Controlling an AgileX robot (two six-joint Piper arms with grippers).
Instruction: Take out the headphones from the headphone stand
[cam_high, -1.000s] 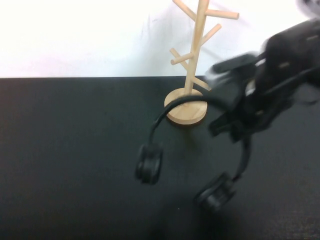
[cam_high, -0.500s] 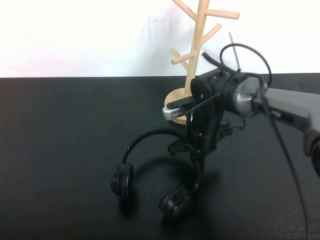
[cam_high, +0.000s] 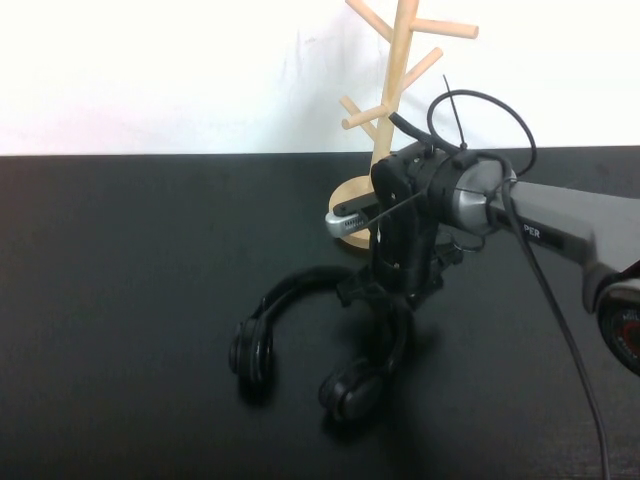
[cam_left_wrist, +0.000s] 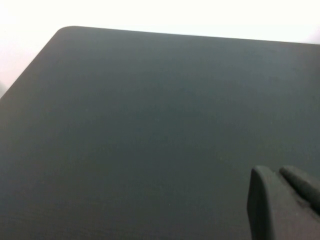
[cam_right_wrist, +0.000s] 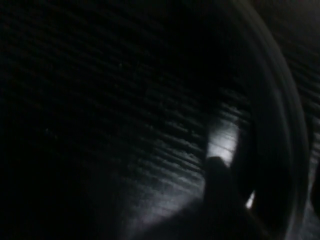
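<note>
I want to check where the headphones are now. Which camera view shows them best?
The high view: the headphones lie whole on the table, off the stand, below the right end effector. The right wrist view shows only a dark curved band. The left wrist view shows only the left end effector over table.

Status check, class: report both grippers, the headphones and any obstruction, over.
Right gripper low at the headband of the headphones, ear cups on the black table. Headphone stand bare, behind. Left gripper parked elsewhere over the table. Nothing in the way.
</note>
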